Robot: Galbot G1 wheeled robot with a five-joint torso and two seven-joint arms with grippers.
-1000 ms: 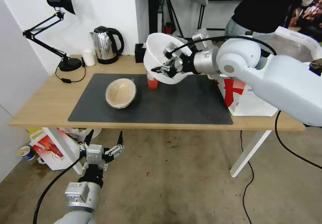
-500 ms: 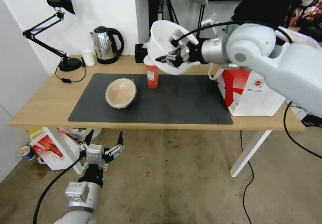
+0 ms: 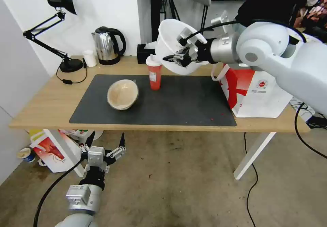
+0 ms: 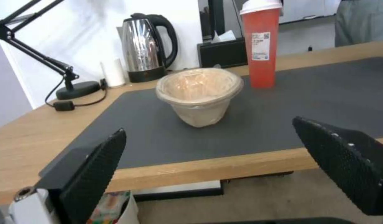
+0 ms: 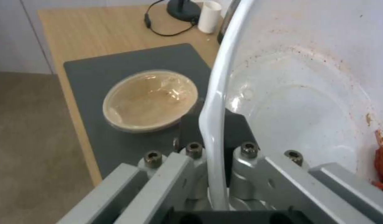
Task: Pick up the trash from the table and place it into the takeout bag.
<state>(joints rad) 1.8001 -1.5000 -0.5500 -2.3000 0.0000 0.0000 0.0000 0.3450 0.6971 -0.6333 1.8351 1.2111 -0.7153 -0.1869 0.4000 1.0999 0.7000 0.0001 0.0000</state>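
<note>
A white bowl with red shell scraps is held tilted in the air by its rim, clamped in the right hand, above the surface behind a red cup. The carry step is judged under way; travel to the bag and release over its mouth are called for. A beige bowl is left on the mat. The left hand is parked low, spread wide.
</note>
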